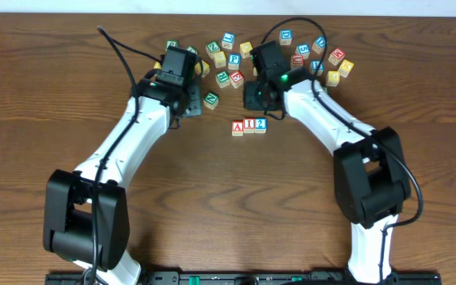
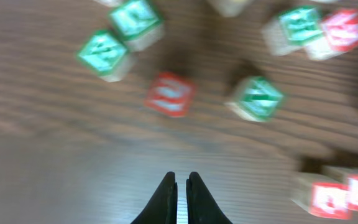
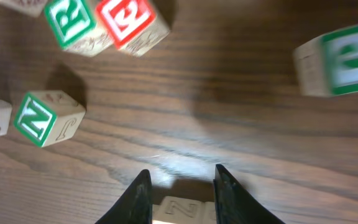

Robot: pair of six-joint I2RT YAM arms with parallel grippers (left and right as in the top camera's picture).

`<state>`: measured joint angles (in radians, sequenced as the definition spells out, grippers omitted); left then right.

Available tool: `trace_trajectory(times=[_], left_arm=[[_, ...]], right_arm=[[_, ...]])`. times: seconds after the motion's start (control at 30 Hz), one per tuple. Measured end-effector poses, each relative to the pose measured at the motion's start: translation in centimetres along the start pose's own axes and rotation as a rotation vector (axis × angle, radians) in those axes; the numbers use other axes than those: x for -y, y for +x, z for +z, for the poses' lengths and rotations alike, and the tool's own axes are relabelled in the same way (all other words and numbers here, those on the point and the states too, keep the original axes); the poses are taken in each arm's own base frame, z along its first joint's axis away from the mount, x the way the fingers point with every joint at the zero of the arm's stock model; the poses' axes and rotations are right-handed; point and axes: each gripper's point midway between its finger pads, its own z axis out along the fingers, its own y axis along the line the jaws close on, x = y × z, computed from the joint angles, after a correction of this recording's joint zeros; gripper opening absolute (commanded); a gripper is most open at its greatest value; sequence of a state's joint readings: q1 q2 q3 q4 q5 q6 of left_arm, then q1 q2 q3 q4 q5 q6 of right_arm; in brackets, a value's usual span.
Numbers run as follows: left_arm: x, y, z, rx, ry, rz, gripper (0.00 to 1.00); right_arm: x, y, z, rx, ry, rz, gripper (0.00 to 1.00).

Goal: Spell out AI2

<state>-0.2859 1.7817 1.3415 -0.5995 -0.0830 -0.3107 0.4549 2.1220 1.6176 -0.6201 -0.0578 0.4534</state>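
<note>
Three letter blocks stand side by side in a row on the wooden table: the A block [image 1: 237,127], the I block [image 1: 248,125] and the 2 block [image 1: 260,124]. My right gripper [image 1: 254,96] hovers just behind this row. In the right wrist view its jaws [image 3: 180,186] are open, and a pale block top [image 3: 180,210] shows between them without being pinched. My left gripper [image 1: 188,106] is left of the row. Its jaws [image 2: 181,186] are shut and empty over bare wood, and that view is blurred.
Several loose letter blocks lie scattered along the back of the table [image 1: 236,59], with more at the back right [image 1: 335,67]. A green block [image 1: 210,100] lies between the arms. Green N [image 3: 45,118], green R [image 3: 70,22] and red [image 3: 132,22] blocks lie ahead of the right jaws.
</note>
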Motion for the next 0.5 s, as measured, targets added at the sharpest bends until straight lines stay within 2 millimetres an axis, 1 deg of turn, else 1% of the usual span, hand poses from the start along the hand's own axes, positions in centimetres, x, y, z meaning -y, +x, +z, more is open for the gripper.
trace_trajectory(times=[0.1, 0.23, 0.37, 0.5], left_arm=[[-2.3, -0.1, 0.1, -0.006, -0.067, -0.029, 0.08], [-5.0, -0.4, 0.2, -0.011, -0.127, -0.07, 0.08], [-6.2, -0.6, 0.2, -0.011, -0.15, -0.093, 0.08], [-6.4, -0.6, 0.2, -0.008, -0.157, -0.094, 0.08]], right_arm=[[-0.3, 0.9, 1.1, -0.025, 0.006, -0.004, 0.25], [-0.1, 1.6, 2.2, -0.047, 0.017, -0.005, 0.23], [0.2, 2.0, 2.8, -0.059, 0.029, -0.004, 0.21], [0.4, 2.4, 3.0, -0.075, 0.038, -0.001, 0.2]])
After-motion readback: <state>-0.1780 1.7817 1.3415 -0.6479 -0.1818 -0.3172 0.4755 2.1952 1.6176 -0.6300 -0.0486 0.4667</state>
